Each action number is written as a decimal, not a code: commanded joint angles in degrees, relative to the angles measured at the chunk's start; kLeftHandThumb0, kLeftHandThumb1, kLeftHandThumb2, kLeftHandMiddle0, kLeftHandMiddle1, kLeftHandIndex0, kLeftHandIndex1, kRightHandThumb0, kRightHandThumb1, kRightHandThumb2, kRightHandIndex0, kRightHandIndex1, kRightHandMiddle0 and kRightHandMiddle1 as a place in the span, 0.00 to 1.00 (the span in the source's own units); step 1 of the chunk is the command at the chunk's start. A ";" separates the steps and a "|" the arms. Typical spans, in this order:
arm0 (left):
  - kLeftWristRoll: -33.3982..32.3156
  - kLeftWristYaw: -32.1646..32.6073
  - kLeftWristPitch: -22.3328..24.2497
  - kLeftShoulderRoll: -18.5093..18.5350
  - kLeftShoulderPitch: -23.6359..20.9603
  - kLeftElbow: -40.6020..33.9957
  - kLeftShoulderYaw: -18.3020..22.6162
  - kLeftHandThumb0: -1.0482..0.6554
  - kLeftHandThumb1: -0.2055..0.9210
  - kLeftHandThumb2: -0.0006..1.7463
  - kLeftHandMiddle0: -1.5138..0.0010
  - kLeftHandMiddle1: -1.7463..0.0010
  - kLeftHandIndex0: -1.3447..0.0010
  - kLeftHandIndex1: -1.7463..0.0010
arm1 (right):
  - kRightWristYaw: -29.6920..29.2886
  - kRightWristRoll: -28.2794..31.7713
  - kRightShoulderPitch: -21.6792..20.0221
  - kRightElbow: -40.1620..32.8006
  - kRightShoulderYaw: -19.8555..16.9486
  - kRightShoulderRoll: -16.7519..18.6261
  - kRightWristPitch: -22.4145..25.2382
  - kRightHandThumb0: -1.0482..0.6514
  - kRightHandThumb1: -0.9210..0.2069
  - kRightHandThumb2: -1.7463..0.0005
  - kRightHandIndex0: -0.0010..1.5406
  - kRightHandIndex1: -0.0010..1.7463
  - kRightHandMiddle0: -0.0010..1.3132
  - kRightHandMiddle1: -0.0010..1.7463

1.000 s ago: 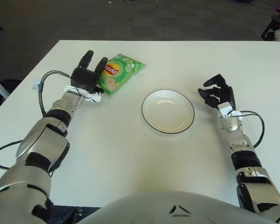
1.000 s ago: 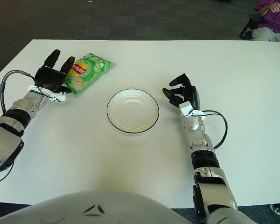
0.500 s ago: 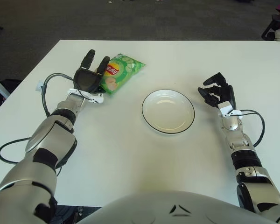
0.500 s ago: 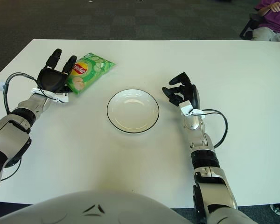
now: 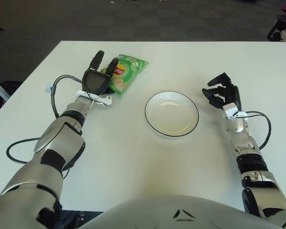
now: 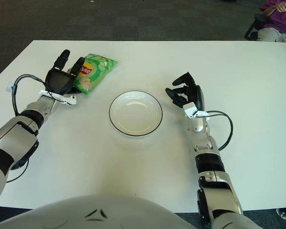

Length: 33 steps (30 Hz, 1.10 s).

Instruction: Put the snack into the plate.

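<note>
The left hand (image 5: 99,78), fingers spread and empty, touches the snack (image 5: 122,75) lying just to its right; the plate (image 5: 171,114) lies farther right.

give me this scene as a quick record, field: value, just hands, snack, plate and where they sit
snack: green chip bag, lying on the white table at far left, not in the plate
plate: white with a dark rim, empty, mid-table, right of the bag
left hand: at the bag's left edge, fingers extended along it, no grasp visible
right hand: right of the plate, fingers loosely curled, holding nothing
task state: bag not yet lifted
</note>
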 commanded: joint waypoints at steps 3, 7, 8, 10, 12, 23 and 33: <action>-0.62 -0.62 -1.52 -0.25 -0.93 0.78 -0.66 0.37 0.92 0.01 0.67 0.96 0.59 0.95 | 0.19 -0.36 0.69 -1.32 0.14 -0.30 0.66 0.41 0.00 0.77 0.62 0.27 0.24 0.92; -1.03 -1.15 -3.84 -0.21 -1.06 0.80 -0.78 0.40 0.94 0.01 0.60 0.94 0.54 0.94 | 0.21 -0.38 0.80 -1.60 0.20 -0.32 0.87 0.41 0.00 0.77 0.62 0.27 0.24 0.92; -1.04 -1.36 -4.25 -0.19 -1.12 0.83 -0.93 0.41 0.94 0.01 0.58 0.93 0.53 0.94 | 0.21 -0.40 0.83 -1.66 0.22 -0.33 0.91 0.41 0.00 0.77 0.62 0.27 0.24 0.92; -1.03 -1.84 -4.77 -0.17 -1.25 0.88 -1.21 0.43 0.95 0.01 0.55 0.92 0.51 0.93 | 0.23 -0.43 0.92 -1.86 0.25 -0.36 1.03 0.41 0.00 0.77 0.62 0.27 0.24 0.92; -1.10 -2.13 -4.97 -0.17 -1.35 0.91 -1.42 0.44 0.95 0.00 0.56 0.87 0.49 0.93 | 0.28 -0.44 1.01 -2.10 0.27 -0.38 1.15 0.41 0.00 0.77 0.62 0.27 0.24 0.92; -1.40 -4.98 -4.70 -0.66 -1.56 1.23 -2.42 0.46 0.96 0.00 0.69 0.49 0.65 0.56 | 0.39 -0.41 1.22 -2.35 0.29 -0.51 1.14 0.41 0.00 0.77 0.63 0.26 0.24 0.92; -2.26 -5.77 -4.78 -0.85 -1.43 1.23 -2.11 0.58 0.99 0.08 0.67 0.25 0.65 0.32 | 0.37 -0.48 1.16 -2.16 0.34 -0.59 0.89 0.41 0.00 0.77 0.63 0.26 0.24 0.92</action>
